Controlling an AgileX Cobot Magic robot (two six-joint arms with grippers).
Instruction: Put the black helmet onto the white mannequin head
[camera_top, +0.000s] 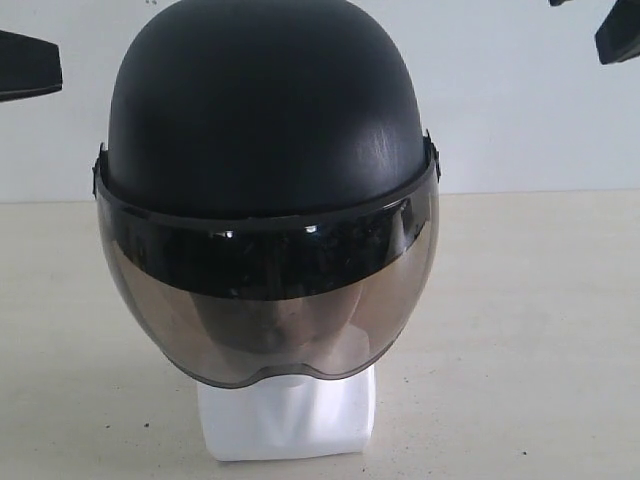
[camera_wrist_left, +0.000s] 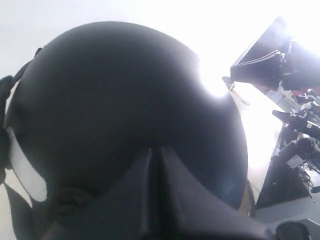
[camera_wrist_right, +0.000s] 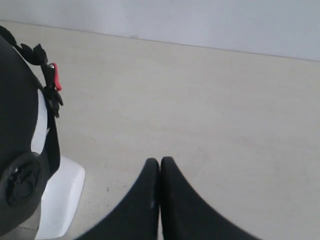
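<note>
Since the coming move turned on where the helmet lay from each arm, you should read the scene from the biggest thing down. A pale beige desk (camera_top: 540, 330) ran wide and carried the whole set-up. At its middle, the rounded matte-black helmet (camera_top: 265, 110) sat upright and level, its front-to-back axis pointing straight at the exterior camera. Its smoky translucent visor (camera_top: 270, 320) was down over the face. Beneath it stood the glossy white mannequin head (camera_top: 290, 425). Only its squarish foot showed plainly below the visor rim, and the face was a dim shape behind the tint. By that look, the helmet was already on the head, and I judged the placing done or all but done.

Your left pincer (camera_wrist_left: 156, 162) was clenched on nothing, its two fingers pressed together. It pointed at the helmet's dome, which filled most of its wrist view, so the shell lay directly ahead of it and near. The exterior view showed a gap between that arm and the shell. Your right pincer (camera_wrist_right: 160, 167) was likewise clenched and empty, but it aimed at bare desk. The helmet's side and strap showed only at the edge of its wrist view, well off its line. So the left arm was the nearer one. If you wanted to nudge or check the seating, it would have had the shorter reach.
</note>
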